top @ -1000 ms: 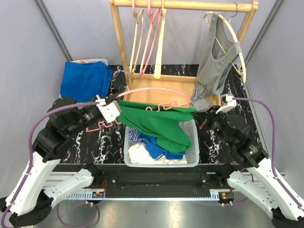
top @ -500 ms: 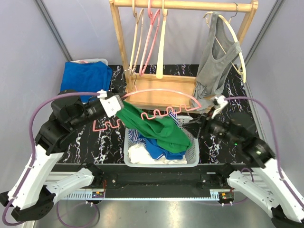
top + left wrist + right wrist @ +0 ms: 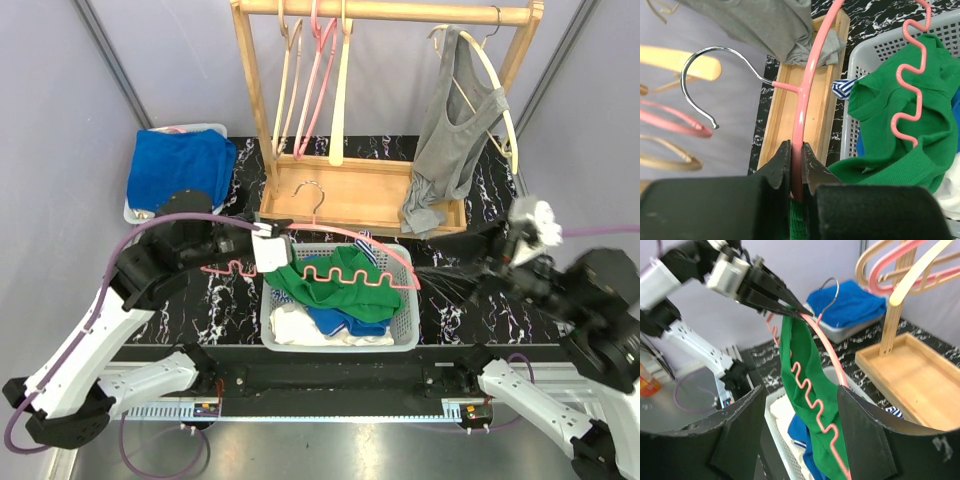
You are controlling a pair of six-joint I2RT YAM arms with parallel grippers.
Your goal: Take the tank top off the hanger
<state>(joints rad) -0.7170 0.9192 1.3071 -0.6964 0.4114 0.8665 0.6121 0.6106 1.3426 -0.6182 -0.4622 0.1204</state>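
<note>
My left gripper is shut on the curved top rod of a pink hanger, held flat over the basket. A green tank top is still threaded on the hanger. It bunches under the wavy lower bar and sags into the basket, and some green fabric shows just below the left jaws. My right gripper is open and stands apart from the hanger's right end, holding nothing.
The white basket holds blue, striped and white clothes. Behind it is a wooden rack with a tray base, several empty hangers and a grey tank top on a wooden hanger. A blue cloth fills a bin at back left.
My right gripper opened, let go at the hanger's right end and moved up. The left gripper lowered the hanger over the basket and the green top slumped into it.
</note>
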